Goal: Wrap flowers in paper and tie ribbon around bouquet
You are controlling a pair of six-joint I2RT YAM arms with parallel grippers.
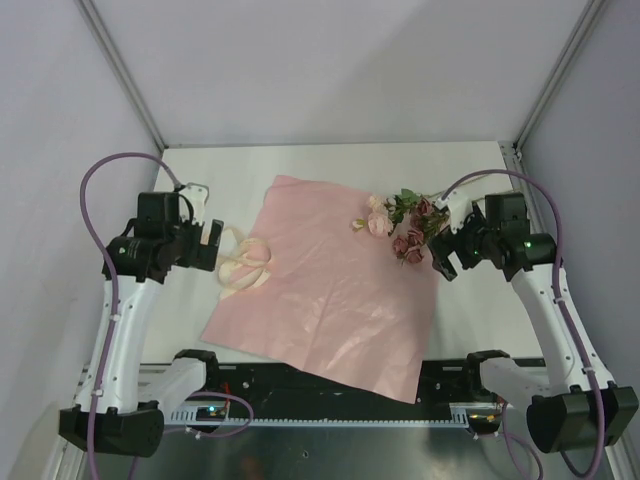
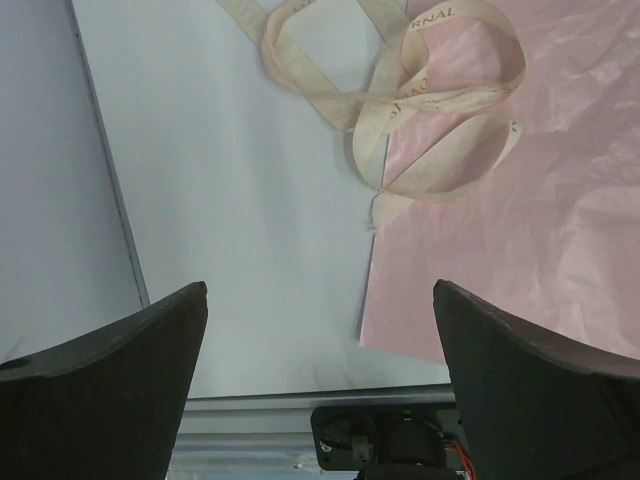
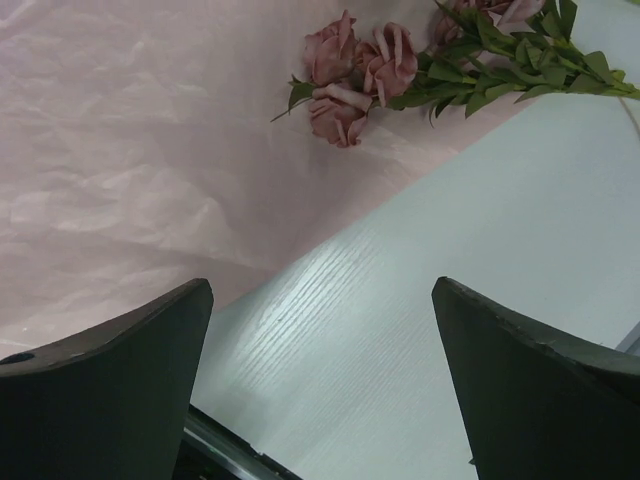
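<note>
In the top view, the left claw (image 1: 214, 246) sits at the 9 o'clock side of the counter (image 1: 220, 170). Its two fingers are spread wide and nothing is between them. The left wrist view shows the same: the left claw (image 2: 320, 290) has dark fingers (image 2: 110, 390) at either lower corner, with bare white counter (image 2: 250, 200) and a corner of the sheet in the gap.

Just beside that claw, at its 3 o'clock, the ribbon (image 1: 245, 265) lies in loose, overlapping cream loops. Part of it rests on the counter and part lies over the 9 o'clock edge of the paper (image 1: 330, 290). From the left wrist, the ribbon (image 2: 437, 17) carries printed lettering and lies ahead of the fingers, apart from them, with two loops resting on the paper (image 2: 540, 220).

The paper is spread flat in the middle of the counter, pink face up and lightly creased. It is turned so one corner points toward 5 o'clock.

The flowers (image 1: 405, 225) lie at the sheet's 2 o'clock edge. The pale pink and dark red heads are on the paper, and the green leaves trail off toward 1 o'clock.

The right claw (image 1: 441, 258) is just at the bunch's 4 o'clock, wide open and holding nothing. In the right wrist view, the right claw (image 3: 320, 290) frames the paper (image 3: 120, 150) and the counter (image 3: 450, 300). The flowers (image 3: 365, 70) are at 12 o'clock, well ahead of the fingers (image 3: 540, 390).
</note>
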